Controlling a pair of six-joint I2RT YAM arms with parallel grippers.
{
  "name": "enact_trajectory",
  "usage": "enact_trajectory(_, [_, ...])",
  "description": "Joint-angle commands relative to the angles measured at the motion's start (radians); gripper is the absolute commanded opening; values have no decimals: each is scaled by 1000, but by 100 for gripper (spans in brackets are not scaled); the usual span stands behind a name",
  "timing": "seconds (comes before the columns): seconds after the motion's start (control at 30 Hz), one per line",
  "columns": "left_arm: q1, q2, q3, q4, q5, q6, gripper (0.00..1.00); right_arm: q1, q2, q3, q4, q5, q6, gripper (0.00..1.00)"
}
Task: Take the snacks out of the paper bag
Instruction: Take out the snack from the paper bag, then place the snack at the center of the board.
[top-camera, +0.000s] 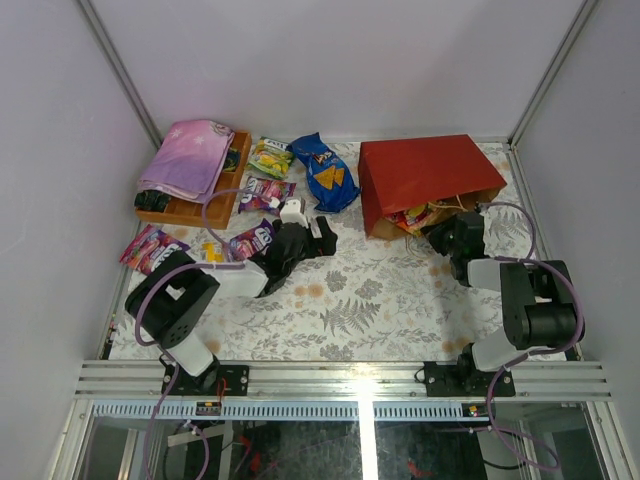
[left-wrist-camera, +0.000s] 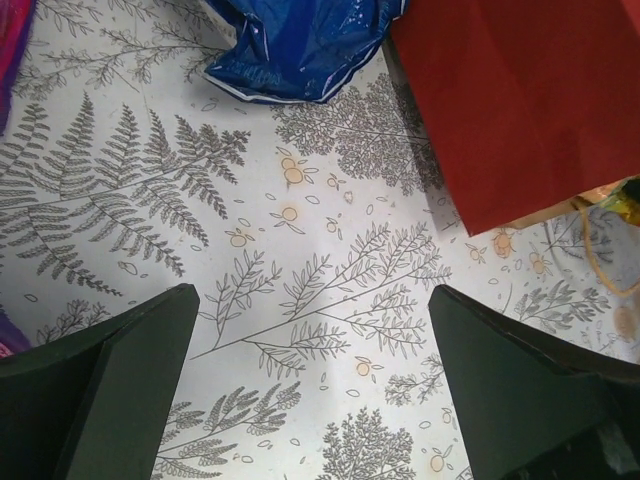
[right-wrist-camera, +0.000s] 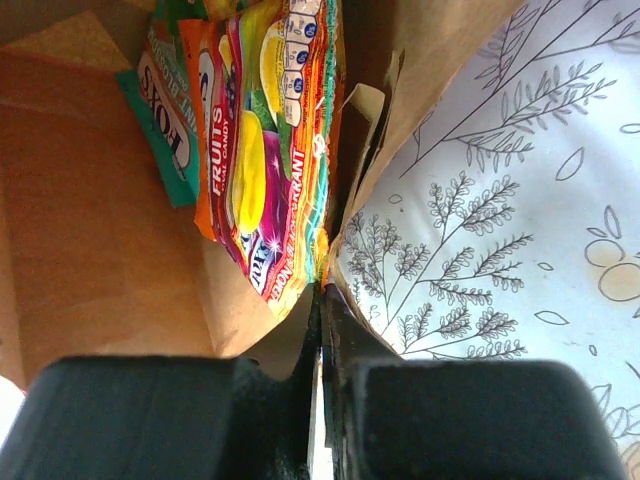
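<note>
The red paper bag (top-camera: 430, 175) lies on its side, mouth toward me; its brown inside fills the right wrist view (right-wrist-camera: 100, 200). Colourful candy packets (top-camera: 415, 217) lie in its mouth, an orange-purple one (right-wrist-camera: 265, 150) in front of a teal one (right-wrist-camera: 165, 110). My right gripper (top-camera: 447, 233) is at the mouth, jaws shut (right-wrist-camera: 322, 300) on the orange-purple packet's lower corner. My left gripper (top-camera: 322, 238) is open and empty (left-wrist-camera: 312, 330) over the cloth, left of the bag (left-wrist-camera: 530, 100). The dark-blue chip bag (top-camera: 325, 172) lies outside, also in the left wrist view (left-wrist-camera: 300, 45).
Loose packets lie on the patterned tablecloth: green-yellow (top-camera: 270, 157), purple (top-camera: 265, 193), another purple (top-camera: 252, 238) and pink-purple (top-camera: 152, 247). A wooden tray (top-camera: 215, 205) at the back left holds a folded pink cloth (top-camera: 188, 157). White walls enclose the table.
</note>
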Motion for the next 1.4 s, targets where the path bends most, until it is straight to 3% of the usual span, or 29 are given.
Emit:
enact_trajectory(0.0, [-3,-1,-17,132,-49,86,100,-3,-88,48,-4,77,-57,0])
enact_trajectory(0.47, [-6,197,125,130,-80,190,100,-5,-343,3,-199,1,-137,0])
enact_trajectory(0.8, [-6,200,145,103,-99,189,100,-1,-547,-46,-349,-81,-129,0])
enact_trajectory(1.37, [-4,246,223,64,-109,211,100,43,-984,-122,-811,-39,-276,0])
